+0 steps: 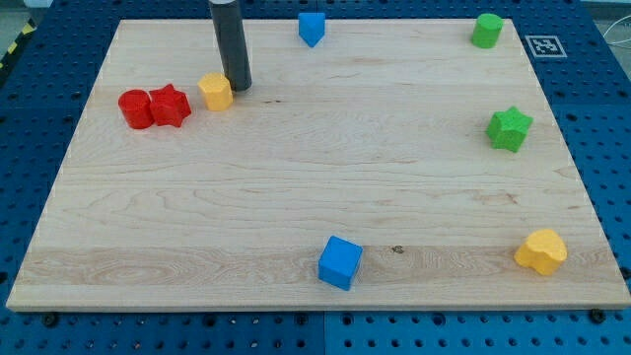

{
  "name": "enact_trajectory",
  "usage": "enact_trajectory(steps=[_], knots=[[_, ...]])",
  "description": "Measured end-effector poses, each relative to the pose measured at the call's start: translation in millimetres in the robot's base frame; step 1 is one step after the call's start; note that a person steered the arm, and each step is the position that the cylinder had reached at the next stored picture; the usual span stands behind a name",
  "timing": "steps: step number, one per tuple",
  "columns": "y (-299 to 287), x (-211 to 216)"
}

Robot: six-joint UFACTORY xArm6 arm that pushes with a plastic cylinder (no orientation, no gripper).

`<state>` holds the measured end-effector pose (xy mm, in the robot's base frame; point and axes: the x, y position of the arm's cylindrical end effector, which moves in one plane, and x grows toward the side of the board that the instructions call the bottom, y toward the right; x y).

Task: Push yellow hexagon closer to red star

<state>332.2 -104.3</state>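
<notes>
The yellow hexagon lies on the wooden board at the view's upper left. The red star lies just to its left, with a small gap between them. A red cylinder touches the star's left side. My tip stands at the hexagon's right edge, touching or nearly touching it. The dark rod rises from there out of the view's top.
A blue block sits at the top middle, a green cylinder at the top right, a green star at the right, a yellow heart-like block at the bottom right, a blue cube at the bottom middle. The board lies on a blue pegboard.
</notes>
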Motion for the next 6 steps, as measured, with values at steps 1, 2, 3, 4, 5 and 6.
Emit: enact_trajectory(steps=[1, 2, 3, 4, 5, 6], knots=[[12.1, -3.1], [12.1, -6.2], [10.7, -6.2], [10.1, -16.3], [9.0, -21.9], [8.4, -12.1]])
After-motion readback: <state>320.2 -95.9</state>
